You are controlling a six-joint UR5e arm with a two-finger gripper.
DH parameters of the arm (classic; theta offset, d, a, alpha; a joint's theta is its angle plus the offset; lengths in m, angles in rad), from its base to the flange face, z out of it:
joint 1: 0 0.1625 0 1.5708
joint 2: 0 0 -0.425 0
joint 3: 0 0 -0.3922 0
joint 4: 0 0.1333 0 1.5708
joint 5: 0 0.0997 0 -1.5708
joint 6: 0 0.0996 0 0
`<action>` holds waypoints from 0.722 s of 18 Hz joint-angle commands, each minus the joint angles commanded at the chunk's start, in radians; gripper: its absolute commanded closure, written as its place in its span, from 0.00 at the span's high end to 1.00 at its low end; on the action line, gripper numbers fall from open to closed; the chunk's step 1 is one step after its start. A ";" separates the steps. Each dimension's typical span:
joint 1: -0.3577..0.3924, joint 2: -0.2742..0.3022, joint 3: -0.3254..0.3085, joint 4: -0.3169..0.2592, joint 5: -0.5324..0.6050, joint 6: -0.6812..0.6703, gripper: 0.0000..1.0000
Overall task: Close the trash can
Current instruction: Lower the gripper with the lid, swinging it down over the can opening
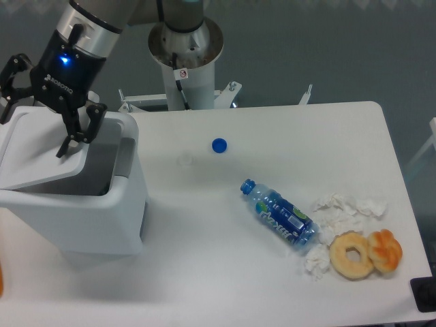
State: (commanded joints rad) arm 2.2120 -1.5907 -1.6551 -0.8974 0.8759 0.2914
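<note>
One trash can (75, 204) stood at the left end of the table (225, 272), a big white box with rounded corners. Its single lid (37, 150) lay tilted over the opening, low but not down flat; a dark wedge of the inside still showed along the right side, next to the grey latch strip (127, 158).

The one gripper (37, 116) hung over the back of the lid, its black fingers (82, 129) spread wide apart, one out past the left edge of the lid and the other above its right rear part. It held nothing. Whether the right finger actually touched the lid I could not tell from where I stood. A small blue light glowed on the wrist.

The rest of the table carried scattered odds. One blue bottle cap (219, 144) lay near the middle, and just left of it one pale, clear cap or ring (184, 159) that I could barely make out. One plastic water bottle (278, 213) with a blue label lay on its side, capped neck pointing up-left. To its right sat a loose cluster of crumpled white tissues (344, 208), several pieces, too bunched to count surely. Beside them were two pastries: one ring doughnut (352, 255) and one smaller golden bun (386, 250), touching each other.
</note>
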 joint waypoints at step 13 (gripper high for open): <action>0.002 0.000 -0.023 0.000 0.060 0.017 1.00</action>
State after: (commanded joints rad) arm 2.2135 -1.5907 -1.6782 -0.8974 0.9357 0.3083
